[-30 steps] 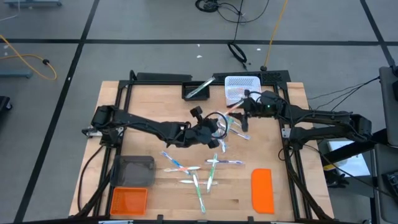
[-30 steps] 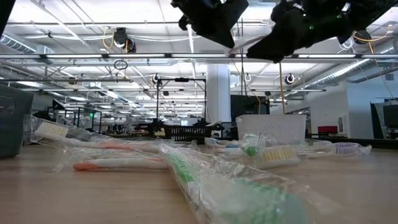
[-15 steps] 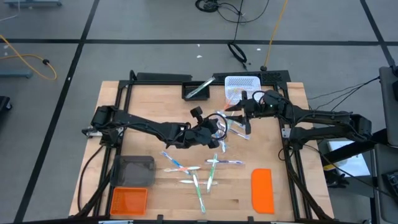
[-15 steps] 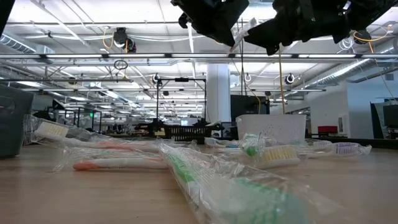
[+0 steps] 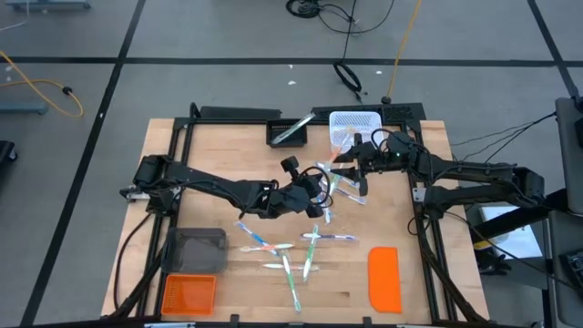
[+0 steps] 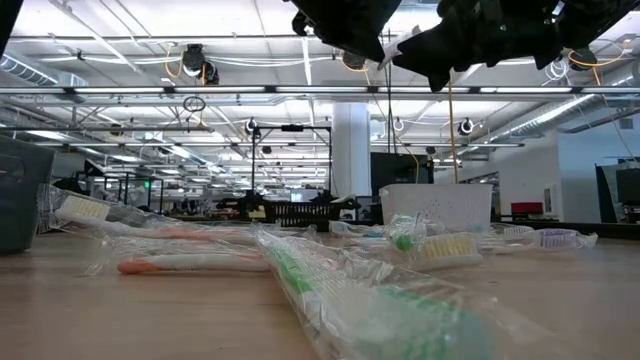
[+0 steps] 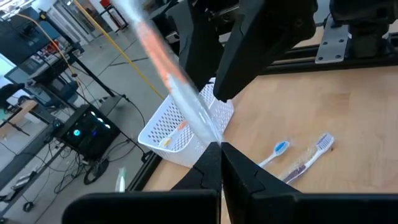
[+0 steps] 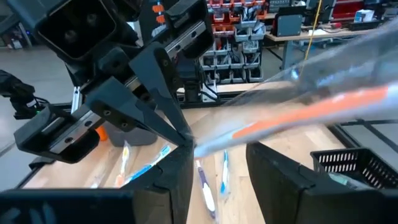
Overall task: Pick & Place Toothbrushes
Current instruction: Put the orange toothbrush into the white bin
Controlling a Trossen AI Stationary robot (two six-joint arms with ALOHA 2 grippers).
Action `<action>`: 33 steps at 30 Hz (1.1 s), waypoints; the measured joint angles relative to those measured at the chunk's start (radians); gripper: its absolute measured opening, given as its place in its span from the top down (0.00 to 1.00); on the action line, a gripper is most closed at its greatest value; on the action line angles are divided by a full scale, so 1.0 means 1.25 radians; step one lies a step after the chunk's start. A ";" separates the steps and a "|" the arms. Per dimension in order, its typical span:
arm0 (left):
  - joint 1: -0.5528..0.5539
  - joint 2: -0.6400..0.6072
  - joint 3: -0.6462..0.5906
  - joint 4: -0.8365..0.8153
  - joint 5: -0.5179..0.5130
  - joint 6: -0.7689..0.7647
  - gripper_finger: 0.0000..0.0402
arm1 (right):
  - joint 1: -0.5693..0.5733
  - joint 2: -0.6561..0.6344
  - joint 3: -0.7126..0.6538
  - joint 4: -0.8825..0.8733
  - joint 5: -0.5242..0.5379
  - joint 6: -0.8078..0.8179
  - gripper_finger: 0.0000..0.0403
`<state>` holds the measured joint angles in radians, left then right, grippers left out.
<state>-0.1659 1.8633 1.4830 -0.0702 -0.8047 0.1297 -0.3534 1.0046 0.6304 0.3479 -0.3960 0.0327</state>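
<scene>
Toothbrush [image 7: 168, 74], orange and wrapped, is clamped at one end by the left gripper [image 7: 217, 155]; right gripper [image 8: 217, 155] fingers stand apart around it above the table [image 5: 419, 273].

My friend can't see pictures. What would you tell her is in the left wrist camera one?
The left gripper pinches one end of a clear-wrapped orange toothbrush, with the right gripper at the same toothbrush. Behind them a white basket stands on the wooden table, where two more toothbrushes lie.
</scene>
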 joint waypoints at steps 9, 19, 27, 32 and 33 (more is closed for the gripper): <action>-0.001 0.000 0.000 -0.005 0.003 -0.009 1.00 | 0.002 0.000 0.000 0.056 0.000 0.007 0.67; -0.001 0.000 0.000 -0.010 0.016 -0.020 1.00 | 0.002 -0.001 0.000 0.060 -0.009 -0.011 0.96; 0.001 0.001 0.000 -0.031 0.011 -0.023 0.98 | 0.002 -0.001 0.000 0.047 0.002 -0.015 0.95; -0.011 0.001 0.000 -0.037 -0.107 0.017 0.91 | -0.014 0.000 0.000 0.045 0.014 -0.015 0.95; -0.015 0.001 0.000 -0.037 -0.138 0.025 0.89 | -0.019 0.000 0.000 0.043 0.014 -0.015 0.95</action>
<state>-0.1846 1.8641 1.4826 -0.1162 -0.9768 0.1611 -0.3776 1.0046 0.6304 0.4021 -0.3788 0.0137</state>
